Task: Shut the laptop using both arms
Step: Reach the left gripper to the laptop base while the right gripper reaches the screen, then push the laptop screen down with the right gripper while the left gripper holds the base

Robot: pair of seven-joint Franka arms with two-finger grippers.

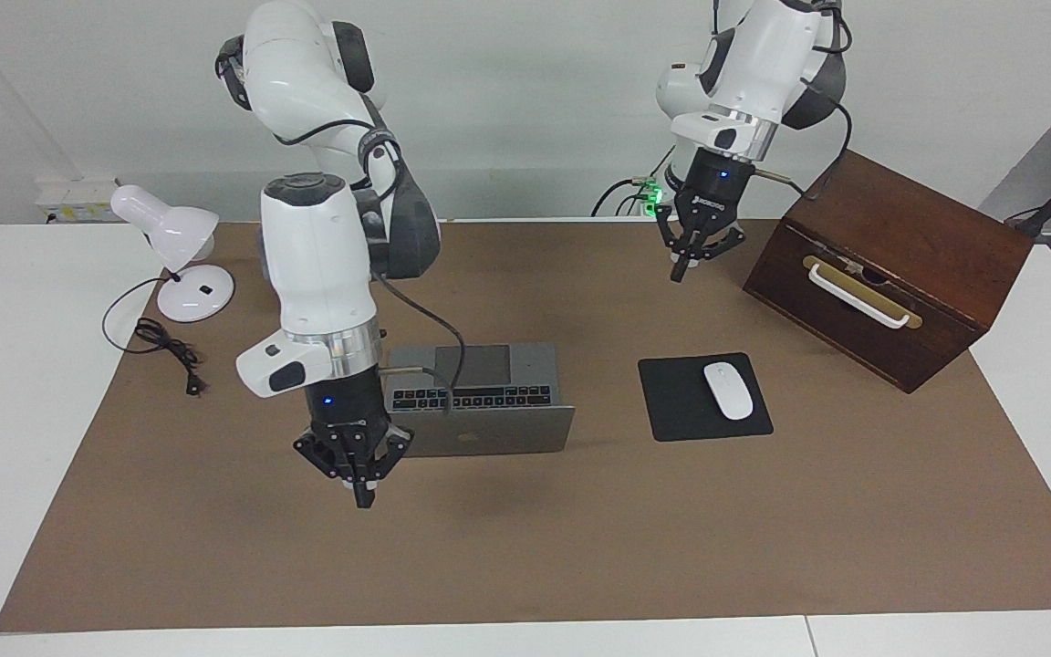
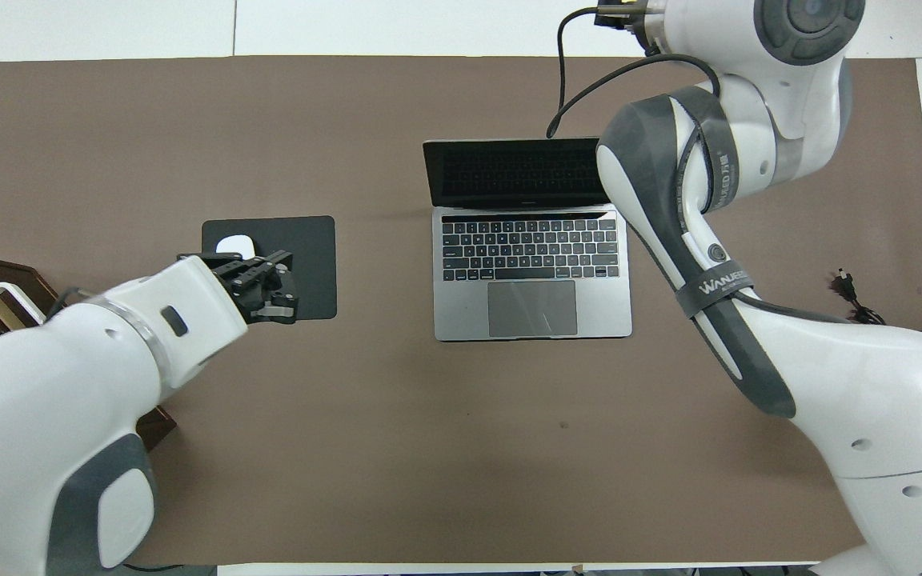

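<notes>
The laptop point(image 1: 489, 401) stands open on the brown mat point(image 1: 525, 547) toward the right arm's end of the table, lid up. The right arm hides one corner of the lid and part of the keyboard. The right gripper point(image 1: 362, 497) hangs in the air, pointing down at the mat beside the lid's edge, fingers together and empty. The left arm moves; the left gripper point(image 1: 681, 271) hangs empty, fingers close together, above the mouse pad point(image 1: 671, 411). The mat around the laptop lies bare.

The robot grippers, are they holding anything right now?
No, nothing is held. The right gripper hangs past the open laptop's lid, and the left gripper moves through the air, touching nothing.
</notes>
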